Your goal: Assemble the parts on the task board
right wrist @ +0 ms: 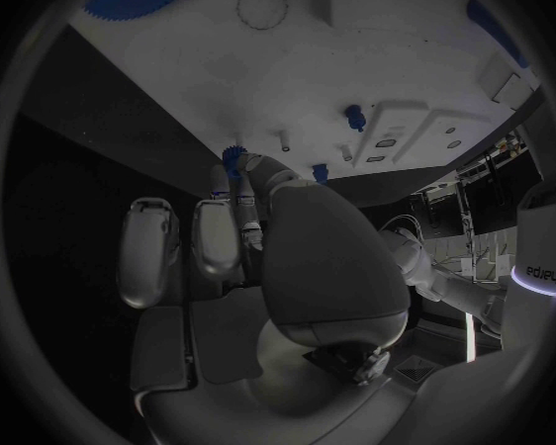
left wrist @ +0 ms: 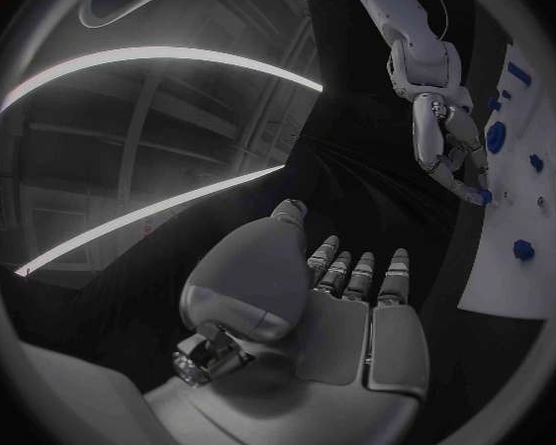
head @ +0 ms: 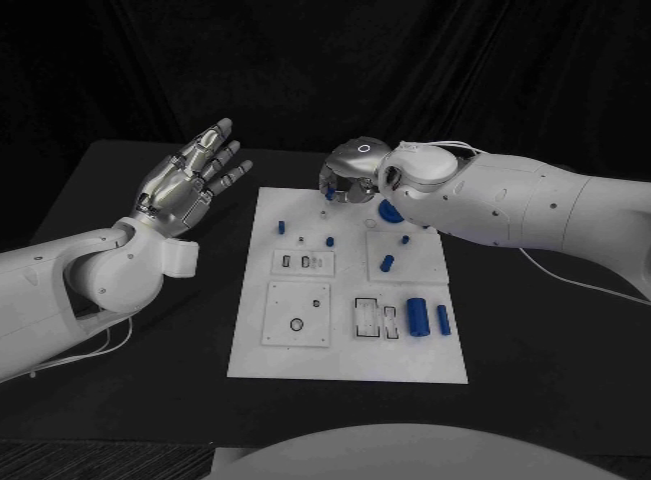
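- Head view: white task board [head: 350, 330] lies mid-table [head: 556, 350]. The left hand [head: 193, 180] is raised off the board's left edge, palm toward the board, fingers spread, holding nothing. The right hand [head: 357, 172] is over the board's far edge, fingers pointing down. Blue parts lie on the board: a cylinder [head: 416, 317] and a slimmer one [head: 443, 319] near the right edge, and a blue gear [head: 392, 211] under the right wrist.
- Left wrist view: the left hand [left wrist: 340, 297] is flat and empty; the right hand [left wrist: 449, 148] holds a small blue part [left wrist: 482, 196] at its fingertips, against the board [left wrist: 525, 257].
- Right wrist view: the right hand [right wrist: 247, 257] pinches a small toothed blue part [right wrist: 234, 156] at the board [right wrist: 352, 59]; pegs stand beside it.
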Available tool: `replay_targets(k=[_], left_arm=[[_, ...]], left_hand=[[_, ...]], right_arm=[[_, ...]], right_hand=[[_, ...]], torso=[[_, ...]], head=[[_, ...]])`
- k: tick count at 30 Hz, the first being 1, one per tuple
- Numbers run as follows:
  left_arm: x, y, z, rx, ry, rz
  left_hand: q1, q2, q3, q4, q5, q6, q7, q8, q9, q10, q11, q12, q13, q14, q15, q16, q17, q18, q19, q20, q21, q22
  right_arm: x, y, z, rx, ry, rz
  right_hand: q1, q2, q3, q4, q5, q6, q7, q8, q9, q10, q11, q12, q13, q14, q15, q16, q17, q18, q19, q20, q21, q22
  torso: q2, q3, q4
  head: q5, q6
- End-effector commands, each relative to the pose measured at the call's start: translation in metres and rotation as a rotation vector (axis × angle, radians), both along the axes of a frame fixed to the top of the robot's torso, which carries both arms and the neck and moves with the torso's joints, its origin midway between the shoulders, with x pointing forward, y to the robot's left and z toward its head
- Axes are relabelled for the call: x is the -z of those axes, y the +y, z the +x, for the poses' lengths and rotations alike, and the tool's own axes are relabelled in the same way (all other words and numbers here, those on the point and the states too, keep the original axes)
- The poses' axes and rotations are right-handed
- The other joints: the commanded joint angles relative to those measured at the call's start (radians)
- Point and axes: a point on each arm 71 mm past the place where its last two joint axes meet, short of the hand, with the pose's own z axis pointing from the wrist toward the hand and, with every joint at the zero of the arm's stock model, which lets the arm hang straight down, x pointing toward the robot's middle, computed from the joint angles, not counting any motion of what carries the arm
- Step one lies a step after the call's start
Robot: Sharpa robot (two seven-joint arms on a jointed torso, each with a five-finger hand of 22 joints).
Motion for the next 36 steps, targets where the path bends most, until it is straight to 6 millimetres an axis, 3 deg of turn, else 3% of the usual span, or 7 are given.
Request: replay_targets(k=[1,26,30,32,33,35,36], left_arm=[[-0.0022,-0.0009,-0.0006,0.007,-0.025,-0.026],[-0.0003,-0.0005,0.0016,0.015,-0.013,-0.02],[-0.0001,-0.0003,0.0017,0.015,-0.012,-0.018],[0.0001,-0.0001,0.0019,0.015,-0.011,-0.018],[0.0002,0.0001,0.0019,0.015,-0.011,-0.017],[0.0003,0.0006,0.0019,0.014,-0.011,-0.017],[0.0003,0.0007,0.0019,0.014,-0.011,-0.017]], left_hand=[[0.004,0.0,0.008,0.001,0.007,0.005,0.0,0.004,0.001,0.005,0.004,0.003,0.001,0.001,0.003,-0.004,-0.002,0.017,-0.005,-0.004,0.0,-0.001],[0.005,0.001,0.013,0.0,0.009,0.023,0.015,0.012,0.004,0.005,0.017,0.004,0.002,0.001,0.003,-0.004,-0.002,0.018,-0.005,-0.004,0.0,-0.001],[0.005,0.001,0.013,0.0,0.009,0.023,0.015,0.012,0.004,0.005,0.017,0.004,0.002,0.001,0.003,-0.004,-0.002,0.018,-0.005,-0.004,0.0,-0.001],[0.005,0.001,0.013,0.0,0.009,0.024,0.015,0.012,0.004,0.005,0.018,0.004,0.002,0.001,0.003,-0.004,-0.002,0.018,-0.005,-0.004,0.0,-0.001],[0.005,0.001,0.013,0.0,0.009,0.024,0.015,0.012,0.004,0.005,0.018,0.004,0.002,0.001,0.003,-0.004,-0.002,0.018,-0.005,-0.004,0.0,-0.001],[0.005,0.001,0.013,0.0,0.009,0.024,0.015,0.012,0.004,0.005,0.018,0.004,0.002,0.001,0.003,-0.004,-0.002,0.018,-0.005,-0.004,0.0,-0.001],[0.005,0.001,0.013,0.0,0.009,0.024,0.015,0.012,0.004,0.005,0.018,0.004,0.002,0.001,0.003,-0.004,-0.002,0.018,-0.005,-0.004,0.0,-0.001]], right_arm=[[0.0028,-0.0008,0.0011,0.026,0.008,-0.008],[0.0114,0.0016,0.0014,0.036,0.041,-0.03],[0.012,-0.0008,0.0023,0.058,0.044,-0.035],[0.0119,-0.003,0.0033,0.073,0.042,-0.035],[0.0118,-0.0037,0.0036,0.076,0.04,-0.034],[0.0105,-0.0061,0.0042,0.082,0.024,-0.024],[0.0101,-0.0066,0.0043,0.082,0.02,-0.02]], right_hand=[[0.003,0.004,0.005,0.001,-0.004,-0.009,0.0,-0.005,0.001,-0.001,0.008,-0.003,-0.001,-0.006,-0.001,-0.003,-0.001,-0.008,-0.007,-0.001,-0.005,-0.001],[-0.012,-0.006,0.015,0.006,-0.02,-0.051,-0.017,-0.033,0.008,-0.054,0.022,-0.04,-0.013,-0.016,0.01,-0.011,-0.012,-0.005,-0.018,0.009,-0.017,-0.008],[-0.025,-0.024,-0.001,0.004,-0.118,-0.217,-0.068,-0.119,-0.043,-0.246,0.034,-0.147,-0.059,-0.047,0.023,-0.039,-0.055,0.005,-0.049,0.022,-0.051,-0.04],[-0.03,-0.019,-0.027,0.001,-0.142,-0.298,-0.086,-0.119,-0.076,-0.314,0.037,-0.177,-0.076,-0.066,0.027,-0.054,-0.08,0.01,-0.067,0.027,-0.071,-0.058],[-0.033,-0.016,-0.042,0.0,-0.153,-0.397,-0.095,-0.123,-0.121,-0.346,0.038,-0.19,-0.086,-0.08,0.029,-0.066,-0.098,0.013,-0.08,0.03,-0.085,-0.069],[-0.039,-0.011,-0.069,0.004,-0.168,-0.507,-0.103,-0.132,-0.176,-0.383,0.043,-0.199,-0.097,-0.103,0.035,-0.083,-0.127,0.019,-0.101,0.034,-0.108,-0.088],[-0.039,-0.011,-0.069,0.004,-0.168,-0.508,-0.103,-0.132,-0.176,-0.383,0.043,-0.199,-0.097,-0.103,0.035,-0.083,-0.127,0.019,-0.101,0.034,-0.108,-0.088]], torso=[[0.0,0.0006,0.0003],[-0.001,-0.0004,-0.001],[-0.001,-0.0005,-0.0016],[-0.001,-0.0002,-0.0015],[-0.001,-0.0001,-0.0012],[-0.001,-0.0001,-0.0009],[-0.001,-0.0003,-0.0009]], head=[[-0.003,-0.001],[0.001,-0.012],[0.002,-0.012],[0.003,-0.011],[0.003,-0.011],[0.003,-0.011],[0.003,-0.01]])
